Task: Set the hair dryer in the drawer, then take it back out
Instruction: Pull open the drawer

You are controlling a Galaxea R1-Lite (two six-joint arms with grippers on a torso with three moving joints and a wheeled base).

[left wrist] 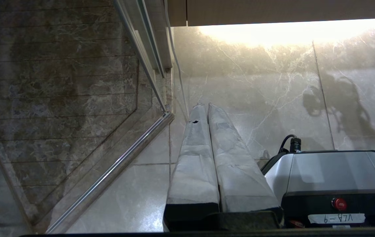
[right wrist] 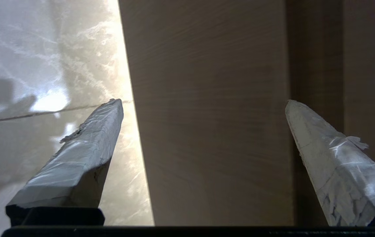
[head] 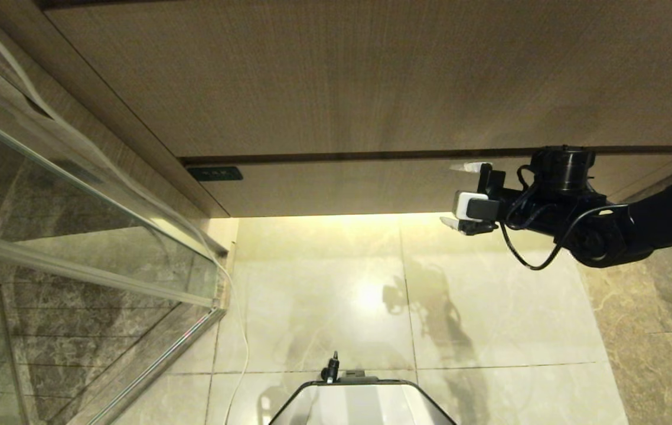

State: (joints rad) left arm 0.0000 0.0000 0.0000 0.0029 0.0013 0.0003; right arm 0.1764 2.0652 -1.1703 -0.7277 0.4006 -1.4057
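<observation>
The drawer [head: 342,190] is a shallow wood-grain front with a small dark label [head: 215,173] at its left corner, pushed in under the taller panel [head: 342,77]. My right gripper [head: 465,196] is open at the drawer's right part. One fingertip lies by the dark gap above the front, the other below its lower edge. In the right wrist view the drawer front [right wrist: 207,131] fills the space between the spread fingers of the right gripper [right wrist: 200,105], which hold nothing. My left gripper [left wrist: 204,107] hangs shut over the floor beside the base. The hair dryer is out of view.
A glass shower screen [head: 76,195] with a metal rail stands at the left, and a thin white cord [head: 240,319] runs down beside it. Pale marble floor [head: 342,295] lies below the cabinet. My grey base [head: 359,404] shows at the bottom edge.
</observation>
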